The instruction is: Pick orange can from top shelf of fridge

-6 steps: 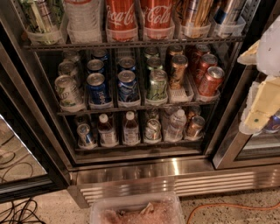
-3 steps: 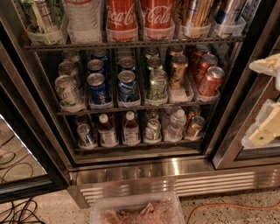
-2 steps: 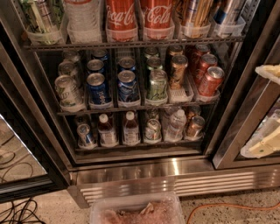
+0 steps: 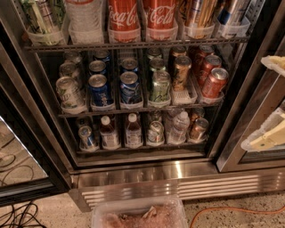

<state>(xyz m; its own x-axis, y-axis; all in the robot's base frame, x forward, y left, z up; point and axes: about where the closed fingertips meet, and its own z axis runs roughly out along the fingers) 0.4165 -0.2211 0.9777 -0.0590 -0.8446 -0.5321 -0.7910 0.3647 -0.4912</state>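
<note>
Plainly, the shiny orange-copper drink can with gold streaks [image 4: 198, 13] stands upright in a clear plastic tray on the dark wire top shelf [image 4: 133, 44] of the stainless-steel fridge [image 4: 178, 171], just right of two red Coca-Cola cans [image 4: 124, 15]. The tray keeps its row in line and the front can within reach. My cream two-finger claw [image 4: 260, 102] hangs at the right edge, below that shelf and well apart from the can. Its fingers are spread wide around nothing, ready, I judge, to rise and close in.
</note>
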